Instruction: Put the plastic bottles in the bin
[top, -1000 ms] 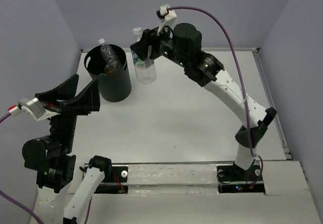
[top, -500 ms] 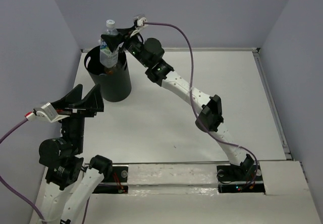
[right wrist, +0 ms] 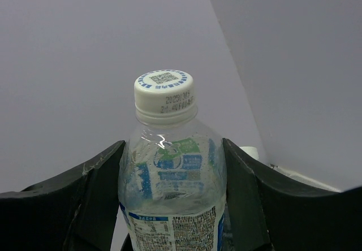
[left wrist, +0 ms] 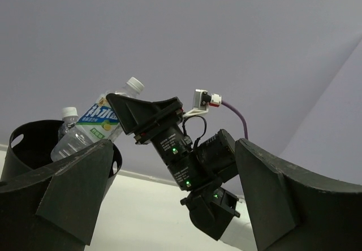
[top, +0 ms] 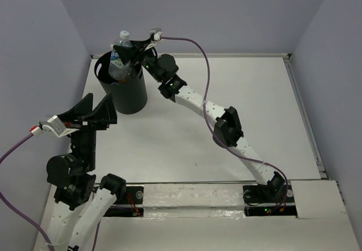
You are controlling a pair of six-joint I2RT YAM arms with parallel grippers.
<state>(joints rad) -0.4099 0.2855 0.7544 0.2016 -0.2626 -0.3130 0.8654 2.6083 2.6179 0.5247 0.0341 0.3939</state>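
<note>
The black bin (top: 129, 97) stands at the table's far left. My right gripper (top: 126, 51) is shut on a clear plastic bottle (top: 118, 63) with a white cap and blue-white label, and holds it tilted over the bin's mouth. In the right wrist view the bottle (right wrist: 172, 172) fills the space between both fingers (right wrist: 73, 206). The left wrist view shows that bottle (left wrist: 93, 122) above the bin (left wrist: 20, 149), and the white cap of another bottle (left wrist: 69, 112) sticking out of the bin. My left gripper (top: 95, 114) is open and empty, raised left of the bin.
Purple walls close in the table at the back and sides. The right arm (top: 226, 129) stretches diagonally across the table from its base at the near right. A raised ledge (top: 305, 109) runs along the table's near edge.
The right gripper has carried the bottle from beside the bin to over its mouth, then tilted and lowered it slightly. The left gripper has shifted a little.
</note>
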